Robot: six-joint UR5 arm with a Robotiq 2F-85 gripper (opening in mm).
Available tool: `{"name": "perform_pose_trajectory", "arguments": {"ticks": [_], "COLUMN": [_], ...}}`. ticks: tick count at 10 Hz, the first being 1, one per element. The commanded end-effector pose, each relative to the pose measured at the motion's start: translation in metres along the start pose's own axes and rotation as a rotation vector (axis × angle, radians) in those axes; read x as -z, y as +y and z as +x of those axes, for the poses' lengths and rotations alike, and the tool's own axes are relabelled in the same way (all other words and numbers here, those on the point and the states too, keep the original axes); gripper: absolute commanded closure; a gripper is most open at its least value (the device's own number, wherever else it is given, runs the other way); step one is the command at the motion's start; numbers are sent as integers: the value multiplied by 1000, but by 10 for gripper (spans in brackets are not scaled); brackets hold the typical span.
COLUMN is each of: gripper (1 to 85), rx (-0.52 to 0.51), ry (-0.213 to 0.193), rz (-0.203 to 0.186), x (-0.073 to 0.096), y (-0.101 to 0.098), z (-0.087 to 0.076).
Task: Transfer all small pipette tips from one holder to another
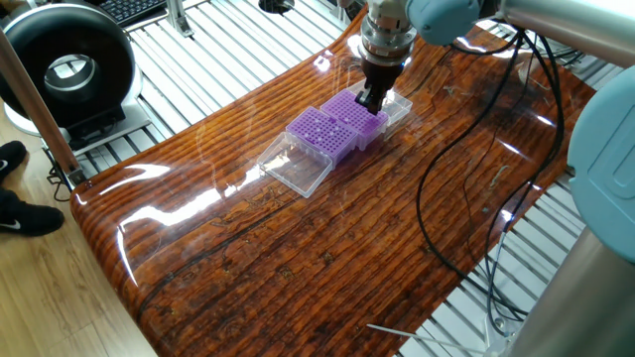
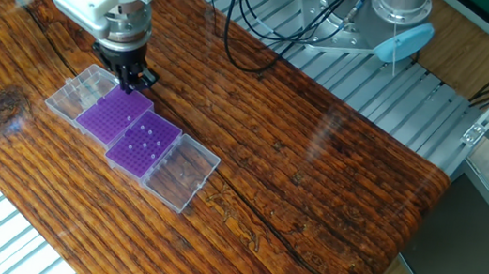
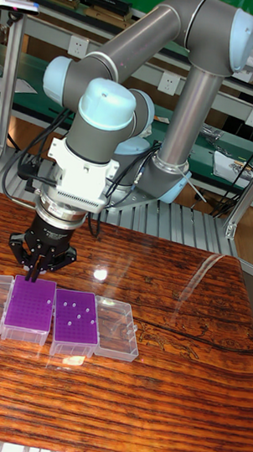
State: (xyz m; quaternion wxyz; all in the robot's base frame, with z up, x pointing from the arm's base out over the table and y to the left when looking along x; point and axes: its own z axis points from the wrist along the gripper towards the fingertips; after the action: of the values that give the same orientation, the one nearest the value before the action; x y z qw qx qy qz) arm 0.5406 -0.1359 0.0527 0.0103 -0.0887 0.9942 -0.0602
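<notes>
Racks first: we see two rectangular purple holders side by side on the wooden table point(image 2: 313, 193), touching along one edge, each sitting in a clear box with its lid folded out flat on the outer side. We take the rack with more tips point(image 2: 144, 145) point(image 1: 319, 134) point(image 3: 77, 317) as our landmark; a few pale tips stand scattered in its grid, showing as small white dots in the other fixed view and the tall view. Just beside it lies the second rack point(image 2: 114, 113) point(image 1: 357, 112) point(image 3: 31, 303), whose holes look bare to us but for one pale tip. The clear lid point(image 2: 184, 173) of the landmark rack spreads away from it on the side opposite the second rack, and the other lid point(image 2: 80, 94) lies beyond the second rack.

We find the gripper point(image 2: 131, 82) point(image 1: 370, 98) point(image 3: 38, 268) pointing straight down over the far edge of the second rack, one rack away from the landmark. Its dark fingers are drawn close together, with only a narrow gap; whether a tip sits between them we cannot tell, as the ends are too small and dark. Whether the fingertips touch the grid or hang just above it is also unclear to us.

A black cable point(image 1: 451, 149) loops over the table well away from the landmark rack.
</notes>
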Motion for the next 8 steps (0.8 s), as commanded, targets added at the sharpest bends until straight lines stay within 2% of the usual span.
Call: {"name": "perform_pose_trajectory", "arguments": {"ticks": [1,8], "gripper": [693,693], "rx": [-10,-18], "ry": [-4,-2], "rz": [-10,-18], "x": [1,1], "y": [2,4], "z": [-1,-1]}}
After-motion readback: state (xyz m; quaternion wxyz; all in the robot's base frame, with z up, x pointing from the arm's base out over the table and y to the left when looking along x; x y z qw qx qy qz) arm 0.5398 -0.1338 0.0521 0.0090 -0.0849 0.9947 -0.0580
